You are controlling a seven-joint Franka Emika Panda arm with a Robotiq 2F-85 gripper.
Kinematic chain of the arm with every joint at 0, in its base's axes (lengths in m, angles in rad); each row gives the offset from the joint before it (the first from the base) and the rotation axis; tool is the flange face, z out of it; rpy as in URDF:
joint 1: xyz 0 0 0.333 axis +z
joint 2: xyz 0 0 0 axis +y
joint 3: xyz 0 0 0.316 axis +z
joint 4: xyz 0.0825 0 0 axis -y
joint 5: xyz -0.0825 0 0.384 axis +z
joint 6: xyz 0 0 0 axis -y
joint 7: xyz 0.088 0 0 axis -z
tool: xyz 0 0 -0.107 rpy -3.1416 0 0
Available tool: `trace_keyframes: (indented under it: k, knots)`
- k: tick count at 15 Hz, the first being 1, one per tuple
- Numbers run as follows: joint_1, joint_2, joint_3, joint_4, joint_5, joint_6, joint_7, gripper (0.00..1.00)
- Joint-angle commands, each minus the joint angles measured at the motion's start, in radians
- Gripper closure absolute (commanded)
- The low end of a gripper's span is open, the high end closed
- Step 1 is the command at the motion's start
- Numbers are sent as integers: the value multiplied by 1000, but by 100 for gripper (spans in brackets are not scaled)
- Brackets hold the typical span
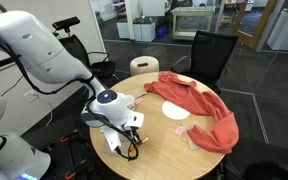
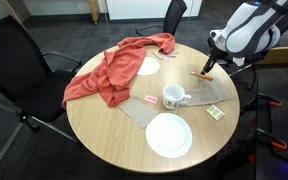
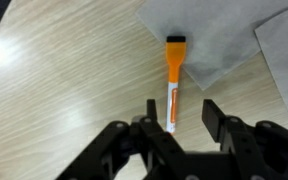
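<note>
One round wooden table [image 2: 94, 135] is the biggest thing we see, with three black chairs [image 2: 24, 62] around it, well apart from each other. One red cloth [image 2: 109, 75] lies crumpled across one side of the top. We count two white plates [image 2: 169, 135]: one bare near the table's edge, one partly under the cloth. Two gray sheets [image 3: 219, 40] lie flat, side by side in the wrist view. One white mug [image 2: 174, 97] stands upright near the bare plate. One orange marker [image 3: 174, 85] with a black cap lies flat on the wood, its capped end resting on a gray sheet. The white arm [image 2: 252, 28] reaches in over the table's rim, wrist bent so that the gripper [image 3: 181, 110] points straight down at the top. Its jaws stand apart with the marker's uncapped end between them, nearer one finger. We see clear wood on the other side, so nothing is gripped. The tabletop is pale wood with a fine grain. Around it we see dark carpet [image 2: 44, 150] and, in an exterior view, the glass walls [image 1: 279, 25] of an office.
</note>
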Motion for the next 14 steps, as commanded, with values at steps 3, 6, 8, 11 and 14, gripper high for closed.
trace_keyframes:
  k: [3, 6, 8, 11, 14]
  knots:
    - [35, -100, -32, -54, 9, 11, 26, 1]
    - [35, -178, -27, -95, 6, 13, 14, 0]
    - [28, -230, -21, -121, 6, 13, 8, 0]
    - [28, -292, -27, -154, -3, 13, 5, 0]
    - [18, -259, -19, -122, -1, 0, 2, 0]
